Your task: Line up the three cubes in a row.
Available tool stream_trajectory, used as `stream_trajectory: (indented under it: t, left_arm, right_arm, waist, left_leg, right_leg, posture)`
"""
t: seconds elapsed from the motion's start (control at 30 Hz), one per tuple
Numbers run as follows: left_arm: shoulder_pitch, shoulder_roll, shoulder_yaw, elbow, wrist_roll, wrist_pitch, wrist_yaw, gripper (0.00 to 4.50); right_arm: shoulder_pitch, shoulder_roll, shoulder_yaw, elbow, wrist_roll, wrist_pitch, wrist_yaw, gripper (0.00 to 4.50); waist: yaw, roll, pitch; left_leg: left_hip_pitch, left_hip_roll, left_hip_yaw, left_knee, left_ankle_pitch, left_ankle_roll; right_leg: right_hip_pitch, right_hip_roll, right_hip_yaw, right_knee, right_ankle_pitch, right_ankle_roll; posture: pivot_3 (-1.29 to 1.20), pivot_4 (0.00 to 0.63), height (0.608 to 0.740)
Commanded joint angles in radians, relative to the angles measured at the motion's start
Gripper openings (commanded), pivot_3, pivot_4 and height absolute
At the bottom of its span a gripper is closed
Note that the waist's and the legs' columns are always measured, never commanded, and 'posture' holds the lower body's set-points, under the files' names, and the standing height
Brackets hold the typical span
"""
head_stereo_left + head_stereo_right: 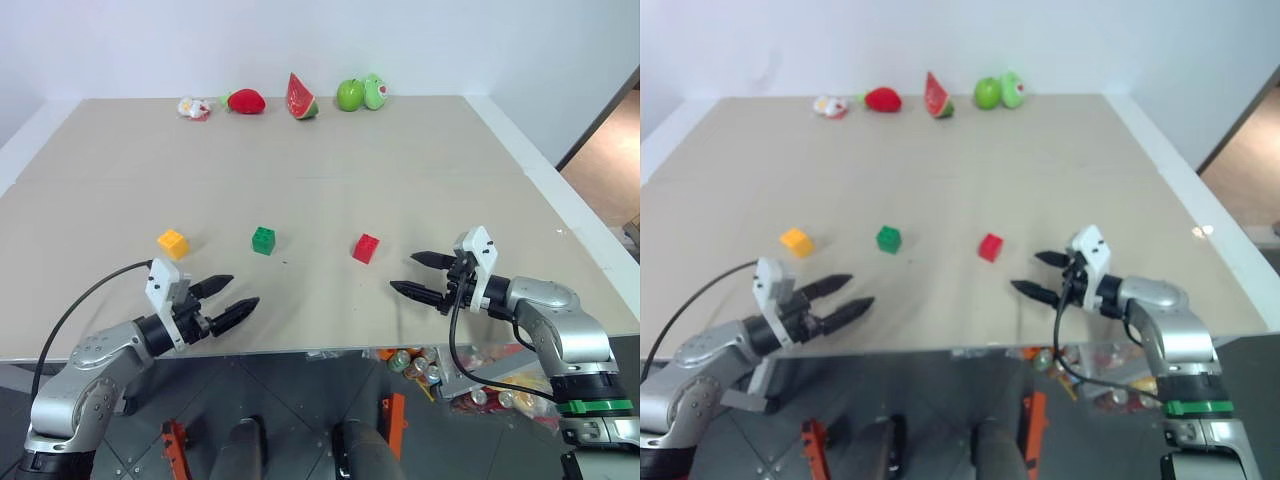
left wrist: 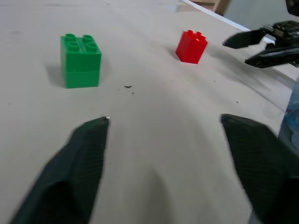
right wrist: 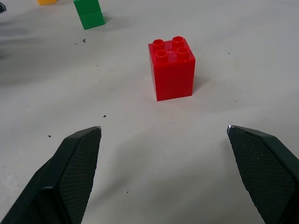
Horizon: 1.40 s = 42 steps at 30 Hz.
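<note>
On the table (image 1: 300, 150) the yellow cube (image 1: 173, 243), green cube (image 1: 263, 240) and red cube (image 1: 366, 248) already lie roughly abreast. My left gripper (image 1: 222, 301) and right gripper (image 1: 420, 275) gape empty; next I'd judge spacing, perhaps nudging red.

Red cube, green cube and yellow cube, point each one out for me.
red cube (image 3: 172, 70), right wrist view, on its front face.
green cube (image 2: 81, 59), left wrist view, on its front face.
yellow cube (image 1: 173, 243), left eye view, on its studded top.
</note>
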Motion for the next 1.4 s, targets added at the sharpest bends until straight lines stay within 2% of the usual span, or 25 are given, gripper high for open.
stream_trajectory:
  t: [0.03, 0.37, 0.8, 0.87, 0.97, 1.13, 1.33, 1.4]
  left_arm:
    - [-0.042, 0.026, -0.025, -0.019, 0.046, -0.056, -0.035, 4.46]
    - [-0.173, 0.032, -0.133, 0.008, 0.115, -0.111, -0.137, 4.46]
    - [-0.145, 0.016, -0.135, -0.002, 0.156, -0.129, -0.113, 4.46]
    - [-0.138, 0.016, -0.129, -0.005, 0.161, -0.131, -0.104, 4.5]
    - [-0.122, 0.017, -0.116, -0.008, 0.163, -0.131, -0.084, 4.5]
    - [-0.107, 0.016, -0.103, -0.01, 0.159, -0.135, -0.067, 4.5]
    - [-0.105, 0.016, -0.086, 0.002, 0.148, -0.133, -0.062, 4.5]
    - [-0.101, 0.022, -0.076, 0.007, 0.13, -0.124, -0.077, 4.5]
  right_arm:
    - [-0.043, 0.01, 0.012, 0.002, -0.024, -0.033, -0.009, 4.5]
    - [-0.225, 0.093, 0.1, 0.237, -0.143, -0.142, -0.033, 4.5]
    - [-0.374, 0.205, 0.145, 0.46, -0.219, -0.263, -0.028, 4.5]
    - [-0.392, 0.216, 0.144, 0.497, -0.233, -0.284, -0.035, 3.97]
    - [-0.394, 0.222, 0.14, 0.511, -0.229, -0.296, -0.008, 2.82]
    - [-0.382, 0.213, 0.134, 0.499, -0.218, -0.301, 0.045, 1.29]
    - [-0.371, 0.194, 0.135, 0.476, -0.208, -0.277, 0.12, 1.27]
    - [-0.361, 0.174, 0.135, 0.436, -0.173, -0.237, 0.198, 1.27]
  waist:
    - [0.0, 0.0, 0.0]
    - [0.0, 0.0, 0.0]
    - [-0.001, 0.0, 0.0]
    - [-0.001, 0.0, 0.0]
    - [-0.001, 0.0, 0.0]
    - [-0.001, 0.0, 0.0]
    - [-0.001, 0.0, 0.0]
    - [-0.001, 0.0, 0.0]
  left_leg:
    - [0.0, 0.0, 0.0, 0.0, 0.0, 0.0]
    - [0.0, 0.0, 0.0, 0.0, 0.0, 0.0]
    - [0.002, 0.002, 0.0, 0.0, 0.0, 0.0]
    - [0.002, 0.002, 0.0, 0.0, 0.0, 0.0]
    - [0.002, 0.002, 0.0, 0.0, 0.0, 0.001]
    - [0.002, 0.003, 0.0, 0.0, 0.0, 0.0]
    - [0.003, 0.003, 0.0, 0.0, 0.0, 0.001]
    - [0.003, 0.003, 0.0, 0.0, 0.0, 0.001]
  right_leg:
    - [0.0, 0.0, 0.0, 0.0, 0.0, 0.0]
    - [0.0, 0.002, 0.001, 0.0, 0.001, 0.0]
    - [0.0, 0.007, 0.007, 0.002, 0.001, -0.001]
    - [0.0, 0.007, 0.007, 0.002, 0.001, -0.001]
    - [0.0, 0.007, 0.008, 0.002, 0.001, -0.001]
    - [0.0, 0.008, 0.009, 0.002, 0.001, -0.001]
    - [0.0, 0.008, 0.009, 0.003, 0.001, -0.001]
    - [0.0, 0.008, 0.009, 0.003, 0.001, -0.001]
  posture:
    - [0.0, 0.15, 0.74]
    - [0.0, 0.15, 0.74]
    - [0.0, 0.15, 0.74]
    - [0.0, 0.15, 0.74]
    - [0.0, 0.15, 0.74]
    - [0.0, 0.15, 0.74]
    - [0.0, 0.15, 0.74]
    - [0.0, 0.15, 0.74]
